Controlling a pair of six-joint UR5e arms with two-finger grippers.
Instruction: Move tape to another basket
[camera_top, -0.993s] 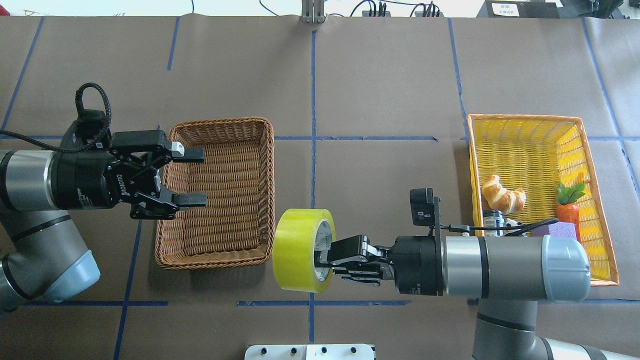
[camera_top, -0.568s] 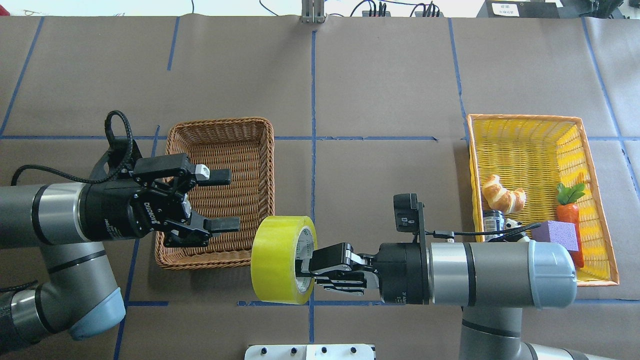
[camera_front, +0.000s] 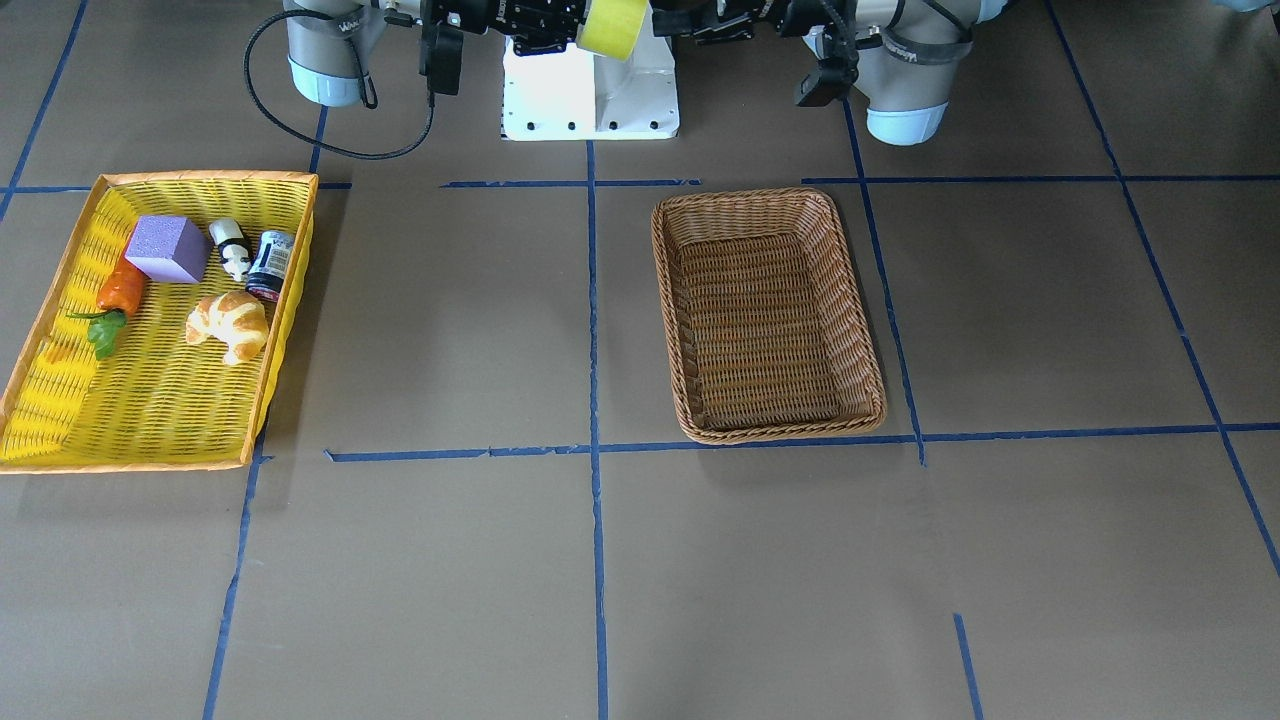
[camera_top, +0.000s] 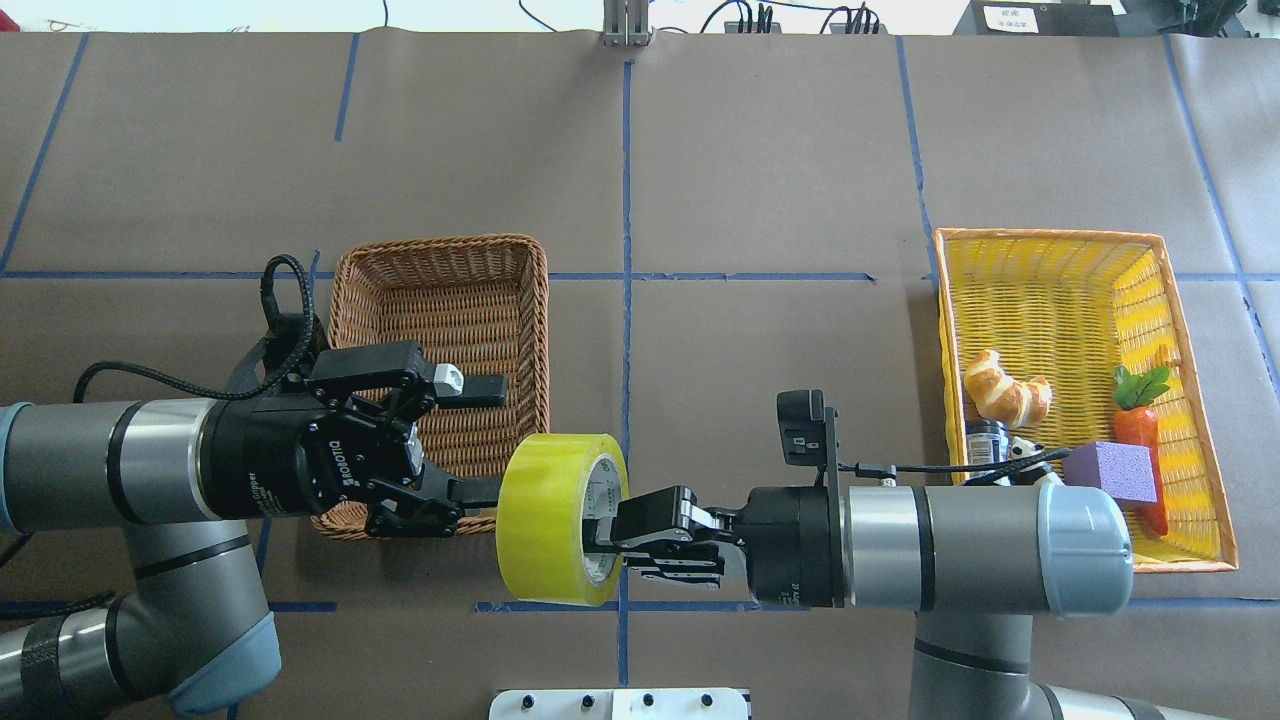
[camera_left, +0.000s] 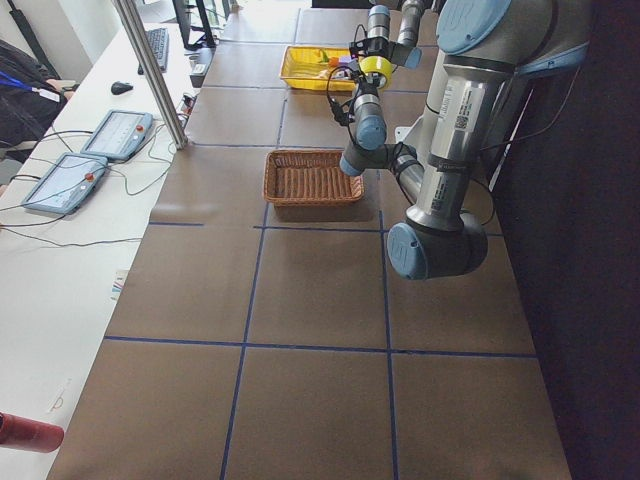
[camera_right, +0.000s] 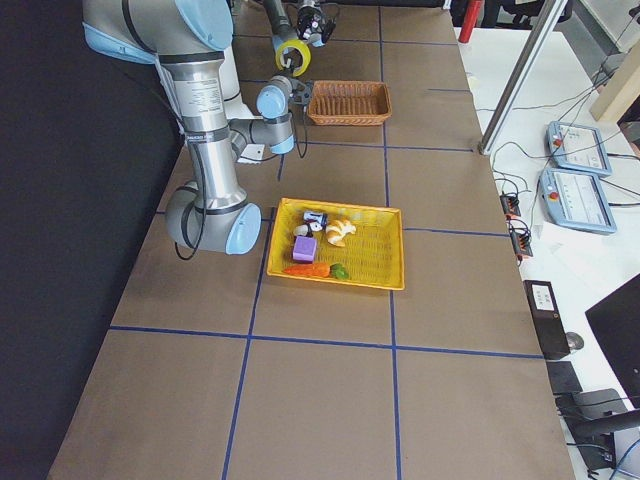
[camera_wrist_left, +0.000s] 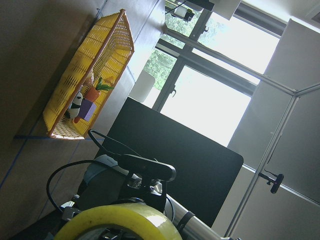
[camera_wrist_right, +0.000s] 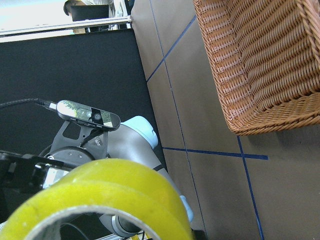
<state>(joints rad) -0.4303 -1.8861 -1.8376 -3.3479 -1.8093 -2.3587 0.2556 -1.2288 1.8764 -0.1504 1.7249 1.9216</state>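
Note:
The yellow tape hangs upright in the air just right of the brown wicker basket's near right corner. My right gripper is shut on the tape's wall, with its fingers at the pale core. My left gripper is open over the basket's near right corner, and its fingertips reach the tape's left face; I cannot tell whether they touch it. The tape also shows in the front view, the left wrist view and the right wrist view. The basket is empty.
A bright yellow tray-basket at the right holds a croissant, a carrot, a purple block, a small jar and a panda figure. The robot's white base stands at the near edge.
My left arm has swung right across the basket's near side up to the tape. My right arm has carried the tape a little to the left.

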